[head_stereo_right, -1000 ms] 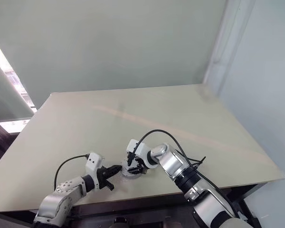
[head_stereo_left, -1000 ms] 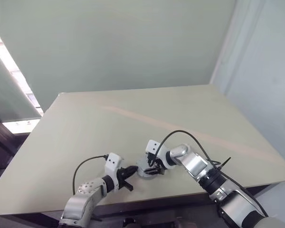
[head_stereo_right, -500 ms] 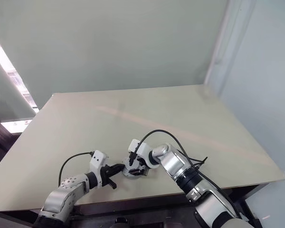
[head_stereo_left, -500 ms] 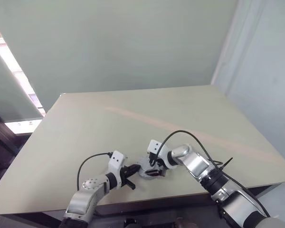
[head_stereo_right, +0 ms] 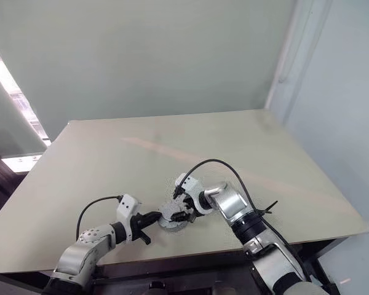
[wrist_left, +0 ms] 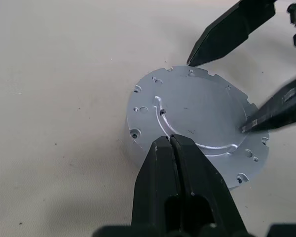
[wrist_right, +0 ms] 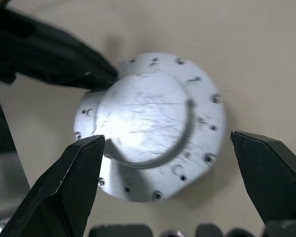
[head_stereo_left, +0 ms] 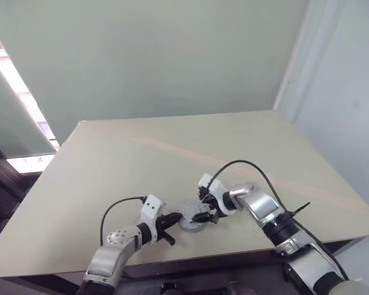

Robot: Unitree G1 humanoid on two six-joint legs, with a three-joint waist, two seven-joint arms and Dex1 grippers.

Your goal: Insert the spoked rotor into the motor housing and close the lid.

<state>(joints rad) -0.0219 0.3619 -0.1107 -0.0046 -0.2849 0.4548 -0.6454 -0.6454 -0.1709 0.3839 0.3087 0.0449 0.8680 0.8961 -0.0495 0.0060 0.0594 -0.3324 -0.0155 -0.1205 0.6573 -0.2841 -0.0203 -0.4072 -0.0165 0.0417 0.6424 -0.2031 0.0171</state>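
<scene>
On the beige table, the lid lay flat at six o'clock; the left gripper was closed against it, the right gripper spread wide around it.

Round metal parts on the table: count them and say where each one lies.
1: the lid lies near the table's front edge, between the left gripper and right gripper. Parts beneath it would be hidden.

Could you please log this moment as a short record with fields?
table: pale top
lid: grey disc, flat on the table near its front edge
left gripper: jaws shut, tips at the lid's rim
right gripper: jaws open, one on either side of the lid, not gripping
rotor, housing: cannot tell
</scene>
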